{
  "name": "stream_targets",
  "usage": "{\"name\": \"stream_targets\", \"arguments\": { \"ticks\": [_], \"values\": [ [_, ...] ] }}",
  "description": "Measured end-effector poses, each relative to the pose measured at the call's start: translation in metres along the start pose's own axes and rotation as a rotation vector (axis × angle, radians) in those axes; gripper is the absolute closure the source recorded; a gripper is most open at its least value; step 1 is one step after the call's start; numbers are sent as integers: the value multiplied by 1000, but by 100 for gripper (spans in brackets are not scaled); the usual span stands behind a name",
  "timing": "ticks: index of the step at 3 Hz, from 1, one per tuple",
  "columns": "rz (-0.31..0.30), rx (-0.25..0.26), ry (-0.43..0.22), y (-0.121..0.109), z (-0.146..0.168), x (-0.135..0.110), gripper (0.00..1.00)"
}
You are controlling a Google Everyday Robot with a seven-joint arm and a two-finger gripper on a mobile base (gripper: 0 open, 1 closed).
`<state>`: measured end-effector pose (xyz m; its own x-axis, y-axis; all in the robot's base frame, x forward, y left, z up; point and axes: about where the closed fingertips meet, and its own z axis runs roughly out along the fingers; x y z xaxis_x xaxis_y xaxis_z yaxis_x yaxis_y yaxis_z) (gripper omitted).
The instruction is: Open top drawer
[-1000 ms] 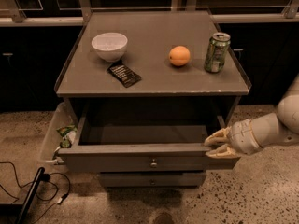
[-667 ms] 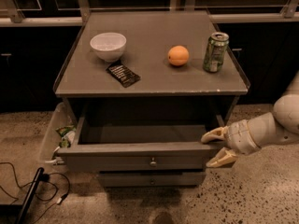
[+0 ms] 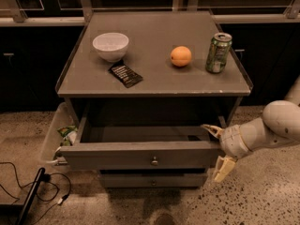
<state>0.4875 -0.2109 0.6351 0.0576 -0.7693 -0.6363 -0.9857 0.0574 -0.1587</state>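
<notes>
The top drawer [image 3: 140, 155] of the grey cabinet stands pulled out toward me, its shallow grey box interior [image 3: 145, 134] bare and its small round metal knob [image 3: 154, 161] at the centre of the flat front. My gripper [image 3: 217, 151] is at the drawer's right front corner, open, with one cream finger [image 3: 212, 129] above the corner and the other [image 3: 222, 168] below and beside it. It holds nothing. A narrower drawer front [image 3: 152, 179] shows shut beneath.
On the cabinet top [image 3: 154, 78] are a white bowl [image 3: 111, 46], a dark snack packet [image 3: 125, 74], an orange [image 3: 181, 56] and a green can [image 3: 218, 52]. A clear bin [image 3: 58, 135] with litter stands at the left. Cables [image 3: 28, 191] lie on the floor.
The gripper's fingers have spread wider apart at the drawer's right corner and it has shifted slightly down and away. The drawer stays pulled out as before.
</notes>
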Motion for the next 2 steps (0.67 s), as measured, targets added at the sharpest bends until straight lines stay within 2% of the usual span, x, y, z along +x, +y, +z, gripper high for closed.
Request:
{"name": "stream_targets", "arguments": {
  "ticks": [1, 2],
  "values": [
    [0, 0, 0, 0, 0, 0, 16],
    [0, 0, 0, 0, 0, 0, 39]
  ]
}}
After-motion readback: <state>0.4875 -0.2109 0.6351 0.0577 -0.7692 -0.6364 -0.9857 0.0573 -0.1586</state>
